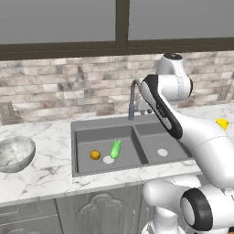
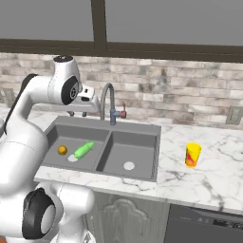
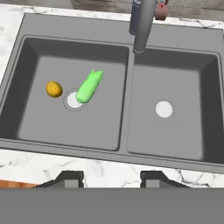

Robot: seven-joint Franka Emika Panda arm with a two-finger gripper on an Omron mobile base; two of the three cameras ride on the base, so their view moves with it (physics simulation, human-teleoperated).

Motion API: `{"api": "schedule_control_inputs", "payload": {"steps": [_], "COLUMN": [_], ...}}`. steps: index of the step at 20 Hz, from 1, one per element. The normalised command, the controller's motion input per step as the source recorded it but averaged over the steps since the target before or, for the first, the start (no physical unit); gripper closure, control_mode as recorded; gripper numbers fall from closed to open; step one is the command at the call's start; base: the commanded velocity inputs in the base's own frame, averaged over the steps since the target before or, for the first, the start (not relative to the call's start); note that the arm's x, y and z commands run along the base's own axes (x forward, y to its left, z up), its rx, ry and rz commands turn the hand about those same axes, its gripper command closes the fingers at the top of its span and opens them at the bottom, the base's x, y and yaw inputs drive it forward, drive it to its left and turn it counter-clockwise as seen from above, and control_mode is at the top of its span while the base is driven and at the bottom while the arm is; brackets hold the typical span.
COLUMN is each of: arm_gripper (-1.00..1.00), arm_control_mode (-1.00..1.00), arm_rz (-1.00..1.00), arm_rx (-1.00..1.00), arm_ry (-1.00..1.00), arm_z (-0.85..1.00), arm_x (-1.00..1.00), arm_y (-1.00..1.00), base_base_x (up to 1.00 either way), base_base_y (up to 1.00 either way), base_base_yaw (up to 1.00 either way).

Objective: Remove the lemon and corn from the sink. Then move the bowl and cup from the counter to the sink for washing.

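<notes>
Green corn (image 3: pixel 89 86) and lemon (image 3: pixel 54 89) lie in the sink's (image 3: pixel 127 30) left basin (corn overlapping the drain). End effector (image 3: pixel 111 178) hangs above, jaws apart, empty.

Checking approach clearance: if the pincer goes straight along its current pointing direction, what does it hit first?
Probably the sink, near the divider between basins. The pincer points down there; the corn and lemon lie off to one side. Depth is unclear.

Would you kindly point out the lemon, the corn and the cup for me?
lemon (image 3: pixel 54 89), hand view, middle of the ball.
corn (image 3: pixel 89 87), hand view, middle of the green body.
cup (image 2: pixel 192 154), right base view, yellow side wall.
</notes>
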Motion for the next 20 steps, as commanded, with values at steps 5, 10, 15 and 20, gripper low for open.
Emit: {"api": "schedule_control_inputs", "payload": {"steps": [5,10,15,20], "arm_gripper": [-1.00,-1.00,-1.00,-1.00], "arm_control_mode": [-1.00,-1.00,-1.00,-1.00], "arm_rz": [-0.01,-0.06,-0.07,-0.08], "arm_rx": [0.00,0.00,0.00,0.00], "arm_ry": [0.00,0.00,0.00,0.00], "arm_z": [0.00,0.00,0.00,-0.01], "arm_x": [-0.05,-0.10,-0.08,-0.02], "arm_y": [0.03,0.18,0.23,0.20], "base_base_x": [0.00,0.00,0.00,0.00], "base_base_y": [0.00,0.00,0.00,0.00], "base_base_yaw": [0.00,0.00,0.00,0.00]}}
